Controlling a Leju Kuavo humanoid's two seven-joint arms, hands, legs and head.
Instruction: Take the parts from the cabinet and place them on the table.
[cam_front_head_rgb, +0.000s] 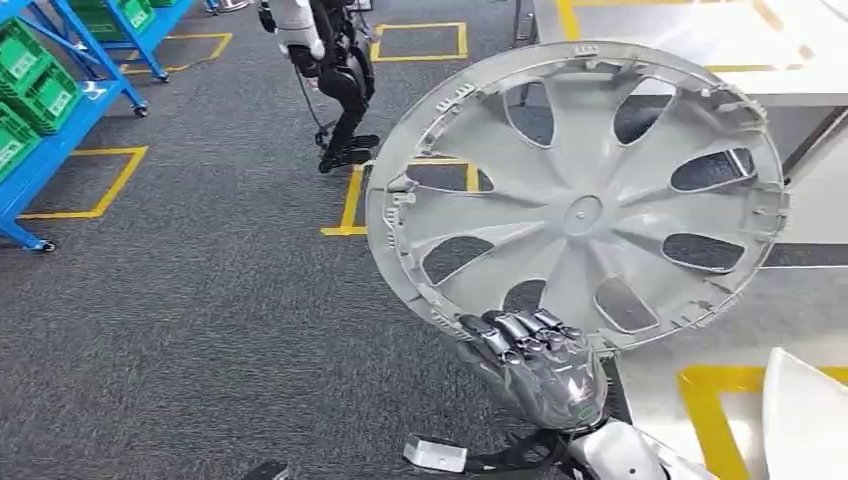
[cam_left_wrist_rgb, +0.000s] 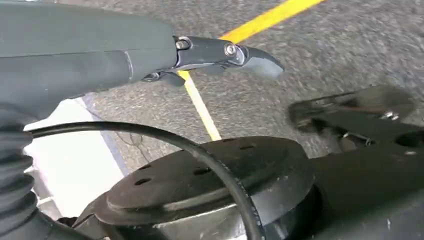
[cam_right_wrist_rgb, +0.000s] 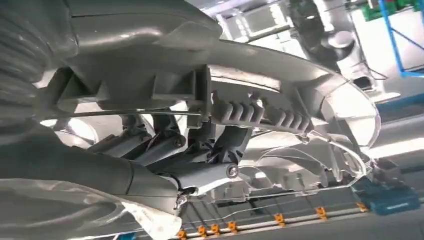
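Right hand has its fingers curled tight over the lower rim of the big grey wheel cover, which stands up above that hand, face tilted towards the robot, well off the floor. The white desk lies beyond the wheel cover, off its far upper edge, so I reckon the carry goes forward and the right arm does it alone. Left hand hangs low over the carpet, away from the wheel cover, fingers stretched out, holding nothing.
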